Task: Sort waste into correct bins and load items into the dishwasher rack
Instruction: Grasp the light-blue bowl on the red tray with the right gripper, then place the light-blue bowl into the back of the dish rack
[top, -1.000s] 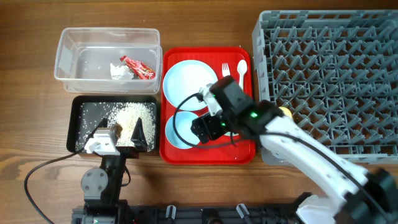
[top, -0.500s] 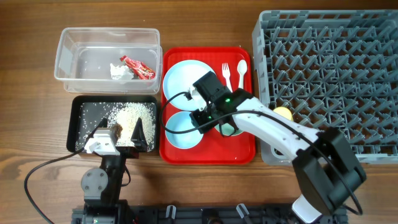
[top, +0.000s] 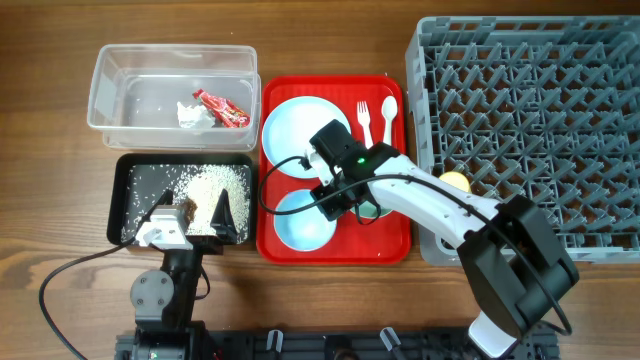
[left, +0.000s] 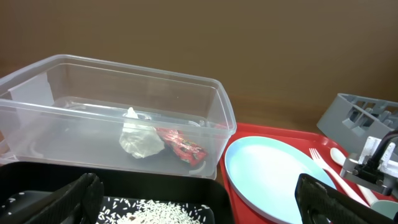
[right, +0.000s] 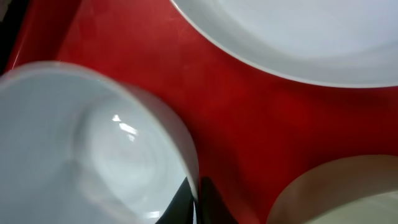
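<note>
In the right wrist view my right gripper (right: 194, 200) is shut on the rim of the small light blue bowl (right: 93, 143). From overhead it (top: 335, 200) holds that bowl (top: 303, 222) on the red tray's near half. The mint green bowl (top: 374, 209) lies partly under the arm. The large light blue plate (top: 305, 125), white fork (top: 365, 118) and spoon (top: 388, 115) lie on the tray's far half. A yellow cup (top: 455, 182) stands in the grey rack (top: 530, 130). The clear tub (top: 110, 75) holds the red wrapper (top: 223, 108) and tissue (top: 190, 114). My left gripper (top: 200, 215) is open over the black tray (top: 125, 175) of rice (top: 215, 185).
The red serving tray (top: 395, 240) lies between the two bins and the rack, its right edge close to the rack's wall. In the left wrist view the tub (left: 217, 118) stands just beyond the black tray, with the plate (left: 273, 177) to its right.
My right gripper has closed on the small blue bowl's rim. Its arm came down over the tray, and the bowl shifted slightly toward the near edge. The left arm has not moved.
</note>
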